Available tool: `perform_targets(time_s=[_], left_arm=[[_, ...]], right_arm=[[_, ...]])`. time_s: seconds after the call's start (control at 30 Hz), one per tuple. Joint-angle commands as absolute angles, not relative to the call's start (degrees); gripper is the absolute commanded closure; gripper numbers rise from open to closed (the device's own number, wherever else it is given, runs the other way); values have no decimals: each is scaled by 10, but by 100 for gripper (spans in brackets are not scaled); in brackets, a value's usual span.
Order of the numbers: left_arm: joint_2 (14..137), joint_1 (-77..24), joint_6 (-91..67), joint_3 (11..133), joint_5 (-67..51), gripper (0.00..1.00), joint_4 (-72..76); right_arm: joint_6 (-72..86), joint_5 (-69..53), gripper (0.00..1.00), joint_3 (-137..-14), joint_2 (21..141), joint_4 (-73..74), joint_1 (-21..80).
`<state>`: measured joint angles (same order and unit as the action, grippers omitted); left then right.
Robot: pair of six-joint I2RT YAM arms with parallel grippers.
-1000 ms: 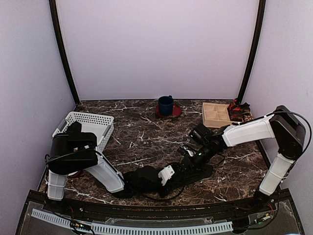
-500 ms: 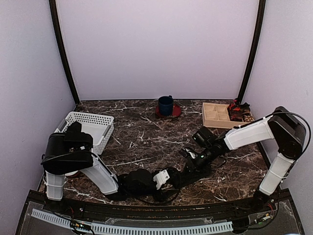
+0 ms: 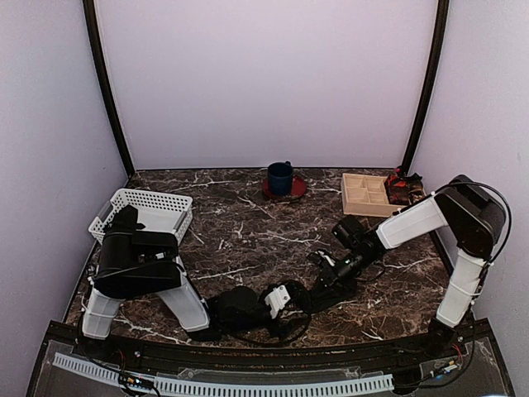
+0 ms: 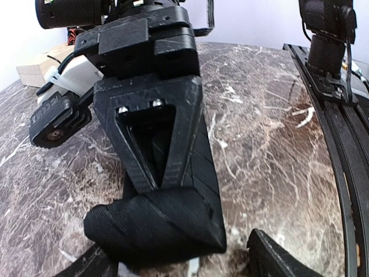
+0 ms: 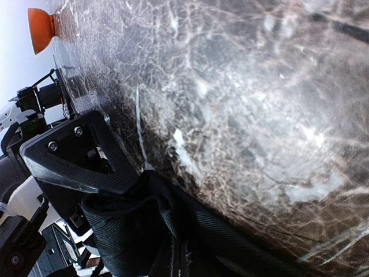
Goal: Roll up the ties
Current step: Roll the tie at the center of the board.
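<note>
Because the black necktie (image 4: pixel 155 222) coil sits inside your spread left pincer (image 4: pixel 184 259), strip trailing up-right to the right pincer (image 3: pixel 326 277) (grip impossible to tell), left is nearer.

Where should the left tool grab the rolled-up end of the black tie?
Probably across the rolled end of the tie, with the left tool coming in low from its own side, one finger on each flank. The roll is a thick, rounded bundle lying on the table, and a finger of the right tool covers its top.
</note>
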<state>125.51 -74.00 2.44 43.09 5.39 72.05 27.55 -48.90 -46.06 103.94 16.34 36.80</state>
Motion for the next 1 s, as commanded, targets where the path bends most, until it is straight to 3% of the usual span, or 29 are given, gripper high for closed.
perform_targets(time_s=[0.0,0.33,0.5,0.63,0.7,0.8,0.97], left_arm=[[1289,-734,-11,446,73,21,708],[1280,-731,-83,429,79,18,698],[1291,-731,-59,474,41,34,640],[1288,-731,-30,484,39,57,600],[1279,-732,-16,483,42,63,566],[1263,-735,6,483,57,65,496],[1255,-739,28,488,76,66,402]], right_arm=[[242,-362,100,-423,1079,201,370],[235,-355,100,-398,1084,178,369],[239,-360,100,-400,1075,175,369],[240,-362,100,-406,1069,177,368],[238,-362,100,-413,1063,187,368],[228,-359,92,-439,1037,220,359],[228,-380,69,-495,979,280,339]])
